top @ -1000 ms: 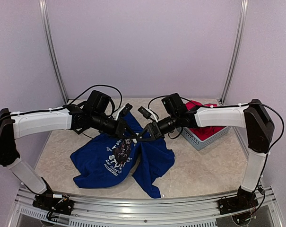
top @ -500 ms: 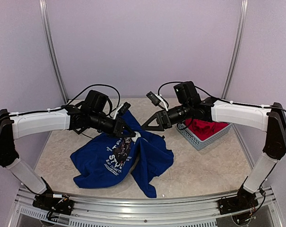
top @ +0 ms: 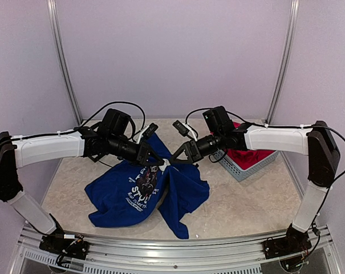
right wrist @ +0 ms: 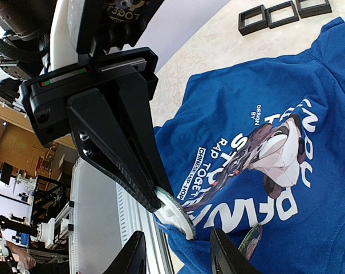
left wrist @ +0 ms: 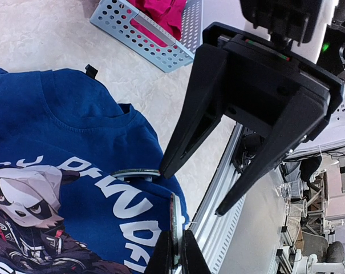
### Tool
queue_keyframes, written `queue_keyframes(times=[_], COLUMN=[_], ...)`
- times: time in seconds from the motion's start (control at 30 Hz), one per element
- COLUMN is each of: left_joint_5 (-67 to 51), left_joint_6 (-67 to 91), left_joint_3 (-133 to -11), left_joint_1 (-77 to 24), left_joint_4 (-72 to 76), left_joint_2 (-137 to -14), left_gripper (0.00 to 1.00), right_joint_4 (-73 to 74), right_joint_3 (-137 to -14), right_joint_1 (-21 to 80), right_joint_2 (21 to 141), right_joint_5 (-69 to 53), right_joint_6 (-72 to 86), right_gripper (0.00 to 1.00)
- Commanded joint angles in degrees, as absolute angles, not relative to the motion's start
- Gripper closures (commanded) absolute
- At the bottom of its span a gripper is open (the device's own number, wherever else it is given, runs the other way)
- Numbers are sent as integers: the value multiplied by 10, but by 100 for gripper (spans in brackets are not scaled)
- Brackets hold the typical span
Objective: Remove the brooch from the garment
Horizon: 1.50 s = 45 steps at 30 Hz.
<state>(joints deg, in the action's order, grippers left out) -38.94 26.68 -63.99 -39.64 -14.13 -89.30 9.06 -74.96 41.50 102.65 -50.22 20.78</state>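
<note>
A: How will the garment [top: 124, 197] handle?
B: Soft, limp, I'd judge; spread on the bench [top: 246, 205], it will drag. Take the brooch [left wrist: 137, 173], on the chest print, by its stiff rim.
A: Who holds what?
B: Left gripper [left wrist: 175, 251] is pinched tight on a pale disc [right wrist: 175, 214] at the raised fold. Right gripper [left wrist: 189, 191], beyond, stands parted and empty, one fingertip [left wrist: 166, 161] at the brooch's edge.

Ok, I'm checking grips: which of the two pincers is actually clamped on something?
The left pincer: its jaws are shut on a pale disc at the blue T-shirt's folded edge. The right pincer has its jaws apart with nothing between them.
</note>
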Motion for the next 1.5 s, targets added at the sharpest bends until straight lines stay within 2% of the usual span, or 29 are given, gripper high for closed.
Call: queue_keyframes(times=[0.0,0.33,0.63,0.9,1.47], left_joint_5=[-405,-406,-405,-404,-410], left_joint_6=[259,256,257,255,253], left_joint_3=[-644,-653,-658,-662,-670], left_joint_1=[-394,-398,-401,-401,-401], left_joint_4=[-127,-135,-134,-135,-135], left_joint_2=[-886,-893,-899,-904,-912], left_gripper=[100,100,100,100,100], right_joint_4=[86,79,69,79,75], right_joint_3=[-762,-775,-785,-786,-794], right_joint_1=[413,413,414,414,418], right_joint_2=[1043,1062,1077,1082,1096], right_joint_5=[-513,-534,-561,-575,-602], right_joint_6=[204,207,214,206,207], right_gripper=[66,80,87,91,88])
